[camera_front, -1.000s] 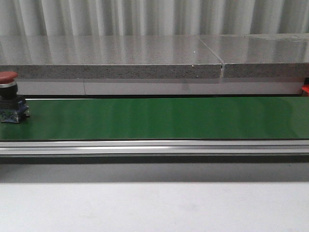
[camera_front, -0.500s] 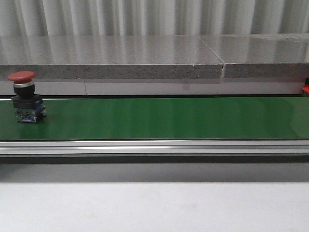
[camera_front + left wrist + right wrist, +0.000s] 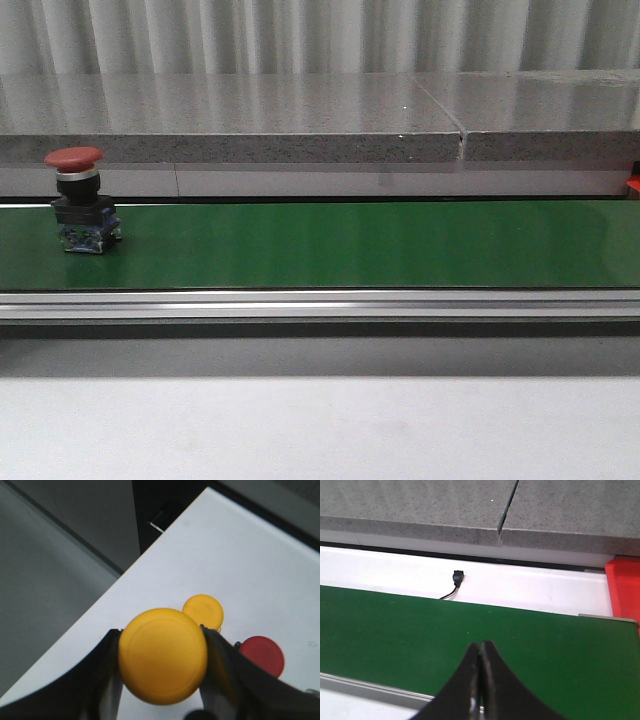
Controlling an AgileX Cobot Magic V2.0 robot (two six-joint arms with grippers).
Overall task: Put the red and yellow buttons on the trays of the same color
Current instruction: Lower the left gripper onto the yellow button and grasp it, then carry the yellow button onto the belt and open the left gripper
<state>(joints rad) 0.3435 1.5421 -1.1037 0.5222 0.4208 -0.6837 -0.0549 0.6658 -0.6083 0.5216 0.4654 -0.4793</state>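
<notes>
left pincer (image 3: 162, 672) clamps a yellow button (image 3: 163, 662), hiding its body; right pincer (image 3: 480, 680) is together.

Green belt (image 3: 350, 245) smooth, slight sheen. Rail (image 3: 320, 304) brushed metal. Stone ledge (image 3: 230, 148) speckled, polished top. Held yellow button (image 3: 163, 655) matt plastic cap. White table (image 3: 250, 565) smooth, matt.

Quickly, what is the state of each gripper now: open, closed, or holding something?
Left gripper: closed on a yellow button, held between its fingers.
Right gripper: closed, holding nothing, above the green belt.
</notes>
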